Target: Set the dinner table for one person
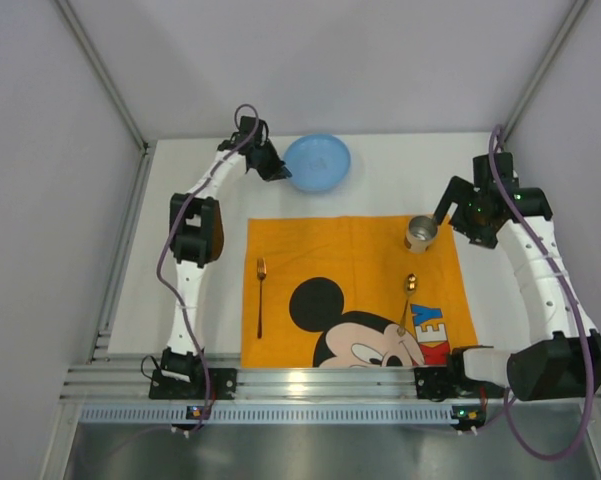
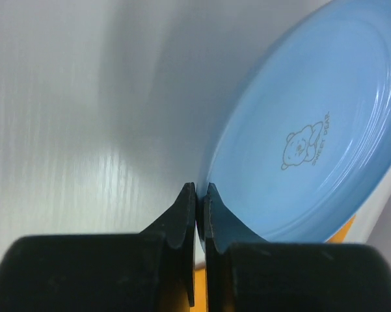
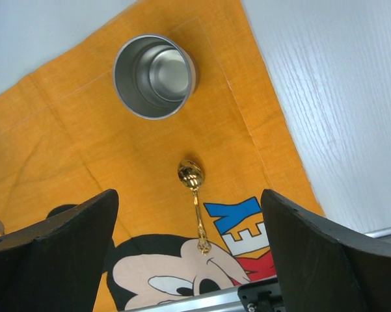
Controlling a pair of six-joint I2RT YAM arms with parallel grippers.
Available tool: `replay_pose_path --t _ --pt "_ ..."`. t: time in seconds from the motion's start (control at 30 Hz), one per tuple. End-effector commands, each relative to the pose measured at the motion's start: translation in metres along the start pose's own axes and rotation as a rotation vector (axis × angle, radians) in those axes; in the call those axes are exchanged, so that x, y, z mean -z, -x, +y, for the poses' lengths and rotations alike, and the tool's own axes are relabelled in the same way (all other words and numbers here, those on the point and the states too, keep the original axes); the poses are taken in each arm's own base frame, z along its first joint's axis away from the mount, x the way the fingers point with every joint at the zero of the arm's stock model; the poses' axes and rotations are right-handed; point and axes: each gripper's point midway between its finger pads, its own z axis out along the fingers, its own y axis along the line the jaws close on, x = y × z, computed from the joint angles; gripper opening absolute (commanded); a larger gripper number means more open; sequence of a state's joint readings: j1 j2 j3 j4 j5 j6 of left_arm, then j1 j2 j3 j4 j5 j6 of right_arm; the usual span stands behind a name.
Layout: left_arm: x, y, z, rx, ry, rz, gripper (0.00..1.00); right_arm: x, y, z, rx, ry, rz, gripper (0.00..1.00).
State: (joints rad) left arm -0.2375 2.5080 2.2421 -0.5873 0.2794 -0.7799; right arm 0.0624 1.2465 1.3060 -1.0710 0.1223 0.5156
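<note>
Top external view, your stock: dinner table point(image 1: 400, 170), white, filling the middle of the frame, with the orange placemat point(image 1: 320, 250) at its centre. Blue plate point(image 1: 317, 162) sits upper centre, beyond the cloth. Your left gripper point(image 2: 196, 195) is nearly closed, apparently pinching the plate's rim. Your right gripper point(image 3: 188, 214) is spread wide, holding nothing, over the metal cup point(image 3: 155, 76) and gold spoon point(image 3: 190, 174). Second gold utensil point(image 1: 260, 295) lies on the cloth's left side.

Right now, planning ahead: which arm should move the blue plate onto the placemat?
Left. The left gripper grips the blue plate by its rim; the right gripper is open near the cup.
</note>
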Motion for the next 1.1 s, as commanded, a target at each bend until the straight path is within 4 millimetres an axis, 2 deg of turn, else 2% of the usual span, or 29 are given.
replay_pose_path --t 0.0,0.03,0.07,0.1,0.13,0.17,0.2,0.23,0.27,0.3,0.33,0.37,0.4,0.43,0.5,0.53,0.57,0.77,0.93,1.0,1.07 --pt "0.121 0.027 -0.090 -0.205 -0.221 -0.114 0.00 0.014 0.027 0.021 0.003 0.097 -0.090 0.91" --pt "0.119 0.011 -0.075 -0.213 -0.187 -0.075 0.00 0.016 0.028 0.025 0.003 0.113 -0.095 0.91" --pt "0.125 -0.003 -0.074 -0.240 -0.178 -0.055 0.00 0.018 0.030 0.027 0.000 0.125 -0.101 0.91" --pt "0.150 -0.008 -0.080 -0.295 -0.186 -0.077 0.00 0.018 0.029 0.028 0.000 0.132 -0.099 0.91" --pt "0.143 -0.036 -0.053 -0.296 -0.129 -0.016 0.00 0.020 0.029 0.029 -0.004 0.140 -0.105 0.90" --pt "0.147 -0.056 -0.051 -0.329 -0.123 0.006 0.00 0.021 0.028 0.029 -0.004 0.144 -0.106 0.90" --pt "0.170 -0.066 -0.056 -0.379 -0.137 -0.014 0.00 0.023 0.026 0.029 -0.009 0.154 -0.109 0.90" --pt "0.162 -0.095 -0.028 -0.384 -0.090 0.040 0.00 0.024 0.024 0.030 -0.009 0.160 -0.112 0.90" --pt "0.164 -0.118 -0.026 -0.414 -0.090 0.066 0.00 0.024 0.022 0.030 -0.014 0.166 -0.111 0.90" --pt "0.178 -0.130 -0.027 -0.434 -0.104 0.055 0.00 0.025 0.017 0.029 -0.016 0.175 -0.107 0.90" --pt "0.171 -0.156 -0.003 -0.434 -0.070 0.101 0.00 0.026 0.015 0.030 -0.019 0.184 -0.109 0.91" --pt "0.171 -0.177 -0.001 -0.457 -0.072 0.125 0.00 0.027 0.013 0.030 -0.023 0.190 -0.109 0.91" --pt "0.177 -0.187 0.002 -0.453 -0.069 0.122 0.00 0.026 0.008 0.029 -0.019 0.190 -0.102 0.91" --pt "0.172 -0.208 0.023 -0.445 -0.033 0.165 0.00 0.029 0.006 0.028 -0.023 0.196 -0.109 0.91" --pt "0.172 -0.229 0.027 -0.446 -0.031 0.182 0.00 0.034 0.002 0.026 -0.023 0.205 -0.116 0.91" --pt "0.168 -0.243 0.039 -0.443 -0.012 0.205 0.00 0.036 0.001 0.025 -0.021 0.207 -0.119 0.91" --pt "0.166 -0.254 0.039 -0.458 -0.008 0.213 0.00 0.038 -0.001 0.024 -0.020 0.205 -0.117 0.91" --pt "0.147 -0.289 0.045 -0.443 0.009 0.257 0.00 0.047 -0.007 0.014 -0.008 0.186 -0.127 0.92" --pt "0.138 -0.294 0.036 -0.451 0.018 0.228 0.00 0.050 -0.012 0.010 0.001 0.188 -0.129 0.95" --pt "0.138 -0.286 0.037 -0.454 0.056 0.199 0.26 0.050 -0.014 0.010 0.005 0.189 -0.128 1.00" --pt "0.148 -0.267 0.036 -0.474 0.125 0.110 0.63 0.050 -0.015 0.010 0.012 0.194 -0.127 1.00"
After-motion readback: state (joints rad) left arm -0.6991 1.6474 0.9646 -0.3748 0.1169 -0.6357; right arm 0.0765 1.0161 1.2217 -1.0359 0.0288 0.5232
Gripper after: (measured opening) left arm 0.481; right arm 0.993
